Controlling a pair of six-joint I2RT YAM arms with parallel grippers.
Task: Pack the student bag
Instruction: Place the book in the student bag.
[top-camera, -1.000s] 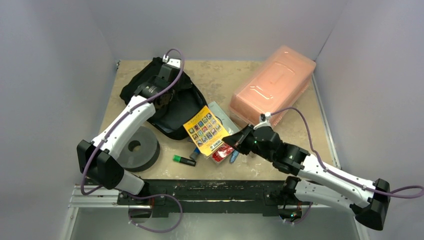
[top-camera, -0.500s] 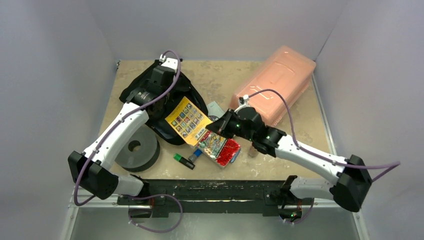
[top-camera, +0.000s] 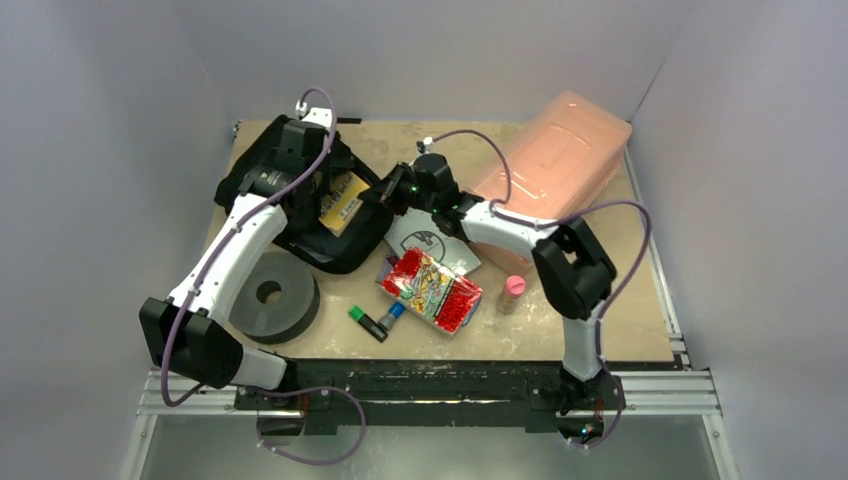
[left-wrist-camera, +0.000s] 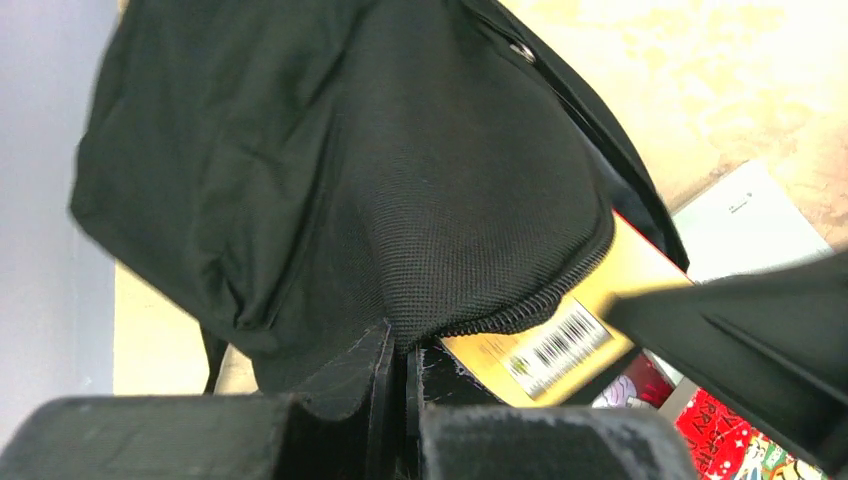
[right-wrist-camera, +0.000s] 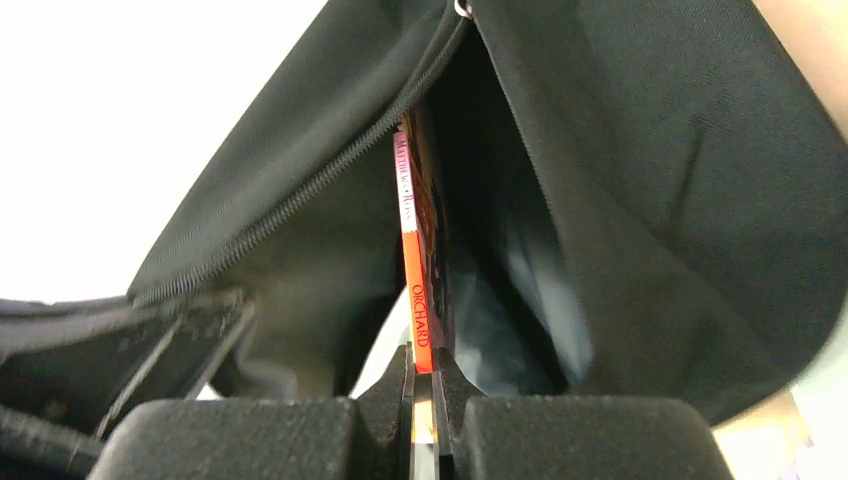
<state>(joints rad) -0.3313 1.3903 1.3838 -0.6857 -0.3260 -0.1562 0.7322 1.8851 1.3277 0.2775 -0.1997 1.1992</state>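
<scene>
The student bag (top-camera: 345, 250) is caught by the zipper edge of its mouth in my left end effector (left-wrist-camera: 402, 372), whose fingers are pressed together on the fabric and hold it up. My right end effector (right-wrist-camera: 422, 378) pinches the spine end of a thin yellow book (right-wrist-camera: 412, 250), which sits partly inside the opening. The bag lies at the far left of the counter (top-camera: 440, 150). Just to its right are a white sheet (top-camera: 435, 243), a red packet (top-camera: 432, 288) and a green marker (top-camera: 368, 321). A grey foam ring (top-camera: 268, 295) sits in front of the bag, and a pink box (top-camera: 555, 150) lies far right.
</scene>
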